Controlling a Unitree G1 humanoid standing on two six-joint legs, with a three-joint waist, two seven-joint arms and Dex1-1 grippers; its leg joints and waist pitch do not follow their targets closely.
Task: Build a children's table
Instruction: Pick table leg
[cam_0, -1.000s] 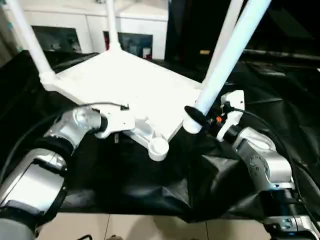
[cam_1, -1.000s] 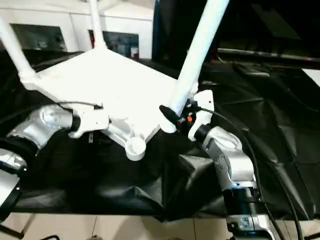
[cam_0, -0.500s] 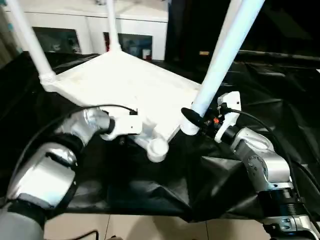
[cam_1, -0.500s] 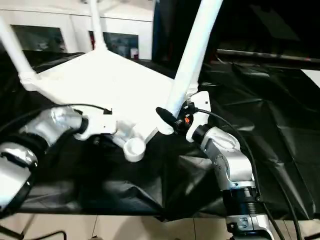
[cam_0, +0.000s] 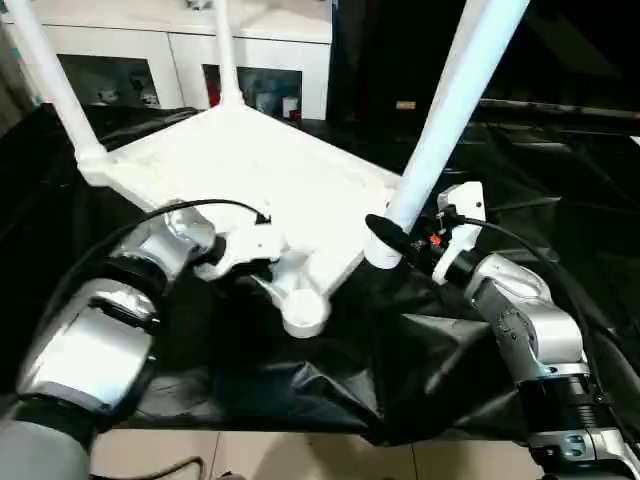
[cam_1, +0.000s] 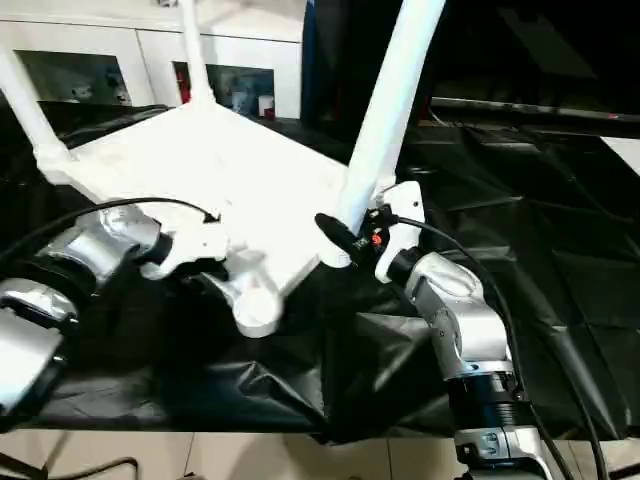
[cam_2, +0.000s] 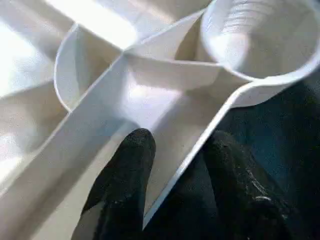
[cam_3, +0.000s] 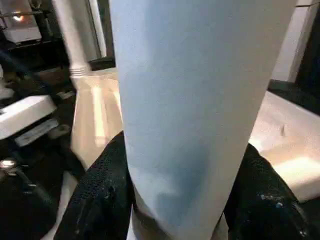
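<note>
Left wrist view: the left claw (cam_2: 172, 187) straddles the tabletop (cam_0: 250, 165) rim beside an empty socket (cam_2: 257, 37); the right claw (cam_3: 180, 195) clamps a leg (cam_3: 195, 100).

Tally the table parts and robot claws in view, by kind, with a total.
Tabletop: 1
Legs standing in it: 3
Leg in right claw: 1
Claws, counting left claw: 2
Total: 7

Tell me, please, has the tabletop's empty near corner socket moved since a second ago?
Yes. The empty corner socket has dipped lower and nearer, while the far leg stays put against the cabinet.
</note>
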